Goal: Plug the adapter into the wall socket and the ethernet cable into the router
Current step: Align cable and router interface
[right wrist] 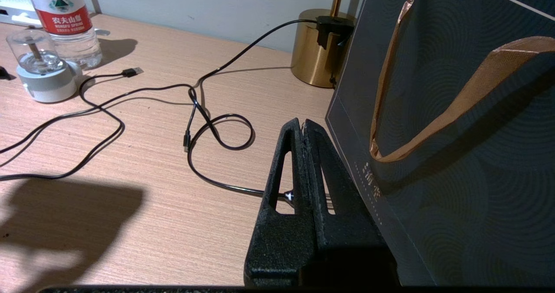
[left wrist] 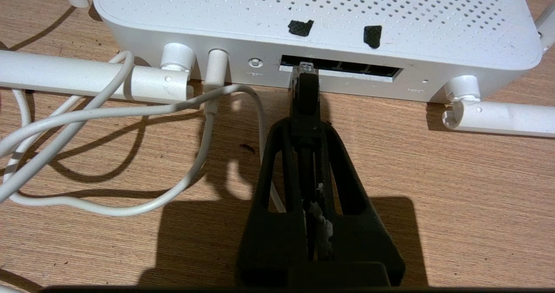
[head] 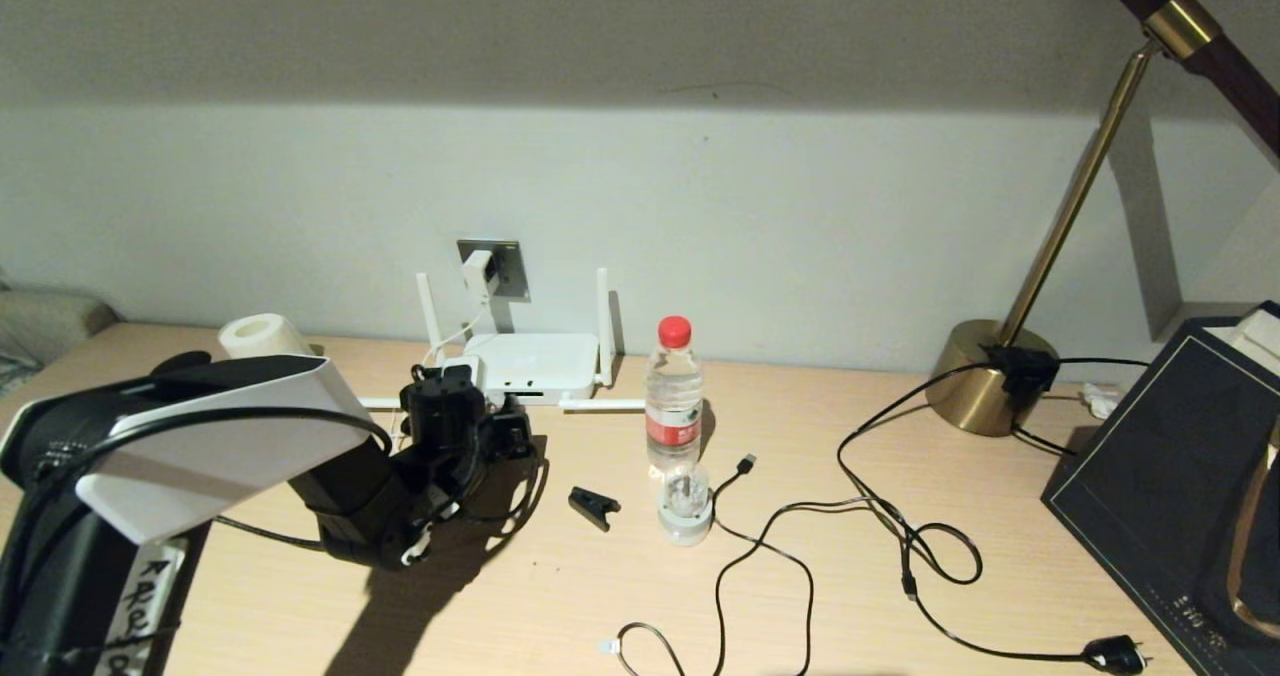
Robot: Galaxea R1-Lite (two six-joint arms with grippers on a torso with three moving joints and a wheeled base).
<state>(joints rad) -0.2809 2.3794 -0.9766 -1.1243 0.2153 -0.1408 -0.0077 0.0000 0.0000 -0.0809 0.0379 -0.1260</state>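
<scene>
Two arms belong to this robot, but only the left one shows in the head view, reaching across the desk (head: 560, 596) with the left gripper (head: 497, 426) just in front of the router (head: 530, 364). That router sits against the wall directly below the wall socket (head: 493, 268), and the adapter (head: 478, 270) is seated in the socket, its thin white cord dropping toward the router. A water bottle (head: 673, 396) stands just beside the router, toward the brass lamp (head: 990, 381). In the left wrist view, the left gripper (left wrist: 308, 128) is clenched on the ethernet cable (left wrist: 308, 96), whose clear tip meets the first of the dark ports along the router (left wrist: 303, 11) edge; whether it is fully seated cannot be told. The white cord (left wrist: 130, 115) loops on the desk beside the router's lowered antenna. In the right wrist view, the right gripper (right wrist: 305, 130) has its fingers pressed together on nothing, hovering above the desk just beside a dark paper bag (right wrist: 455, 132), well apart from the router, with a thin black lamp cord (right wrist: 221, 128) curling near it.
</scene>
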